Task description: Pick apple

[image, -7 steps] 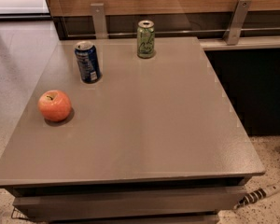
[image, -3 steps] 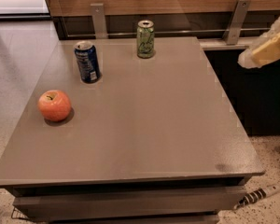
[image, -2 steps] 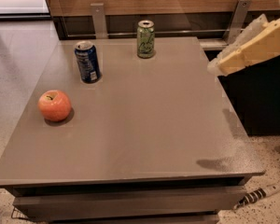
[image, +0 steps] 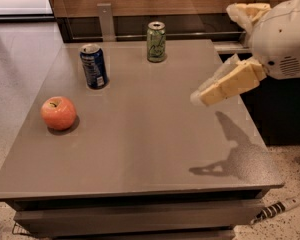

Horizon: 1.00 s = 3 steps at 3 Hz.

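The apple (image: 58, 112) is round and orange-red with a small brown stem. It rests on the left side of the grey table (image: 140, 134). My gripper (image: 202, 96) comes in from the right on a white arm. It hangs above the right part of the table, far to the right of the apple. It holds nothing.
A blue soda can (image: 94, 66) stands behind the apple. A green soda can (image: 156, 41) stands near the table's back edge. A wood-panelled wall with metal brackets runs behind. A dark cabinet stands at the right. A cable lies on the floor at bottom right.
My arm and gripper have entered from the right edge and moved left and down over the table. The apple and both cans have not moved.
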Tool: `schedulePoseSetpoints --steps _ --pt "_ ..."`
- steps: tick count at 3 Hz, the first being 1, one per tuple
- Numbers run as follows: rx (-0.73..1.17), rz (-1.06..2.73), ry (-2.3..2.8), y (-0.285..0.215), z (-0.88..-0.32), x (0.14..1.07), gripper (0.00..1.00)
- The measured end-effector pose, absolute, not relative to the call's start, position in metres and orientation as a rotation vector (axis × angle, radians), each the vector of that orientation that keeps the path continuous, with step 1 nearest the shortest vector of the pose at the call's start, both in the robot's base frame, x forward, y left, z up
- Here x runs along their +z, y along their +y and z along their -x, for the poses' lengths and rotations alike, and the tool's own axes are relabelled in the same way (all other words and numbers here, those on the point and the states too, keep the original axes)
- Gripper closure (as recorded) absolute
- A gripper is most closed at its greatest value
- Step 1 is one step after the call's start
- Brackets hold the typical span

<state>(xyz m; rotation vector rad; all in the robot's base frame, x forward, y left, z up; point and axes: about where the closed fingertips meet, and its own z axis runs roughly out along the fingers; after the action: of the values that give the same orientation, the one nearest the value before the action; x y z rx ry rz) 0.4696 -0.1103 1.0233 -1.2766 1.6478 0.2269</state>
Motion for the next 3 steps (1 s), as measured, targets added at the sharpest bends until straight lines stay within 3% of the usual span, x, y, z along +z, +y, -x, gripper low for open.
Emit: schedulePoseSetpoints --steps 2,3 --pt "0.362 1.392 1.582 -0.042 -0.462 0.996 0.00" --pt "0.368 1.398 1.583 -0.038 -0.464 0.994 0.00"
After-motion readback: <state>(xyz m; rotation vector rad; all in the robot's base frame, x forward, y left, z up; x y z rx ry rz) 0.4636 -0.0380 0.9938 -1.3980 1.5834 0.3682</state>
